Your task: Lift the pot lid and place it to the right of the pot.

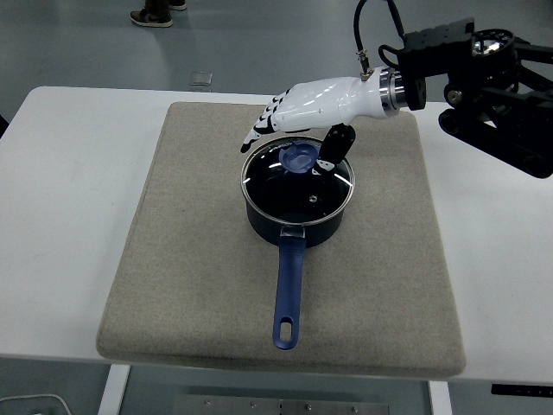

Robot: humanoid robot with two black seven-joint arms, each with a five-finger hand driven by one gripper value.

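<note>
The right hand (298, 117), fingers extended and holding nothing, hovers over the far rim of the glass lid (297, 180), which sits on the blue saucepan (294, 226), its blue knob (298, 157) directly below the palm.

No text, label, brand, number or sign is showing clearly enough to be read anywhere in the head view. The glass lid (297, 179) on the blue saucepan (294, 220) is carrying a faint pale mark near its far rim, but it is coming out too small and blurred to make out.
</note>
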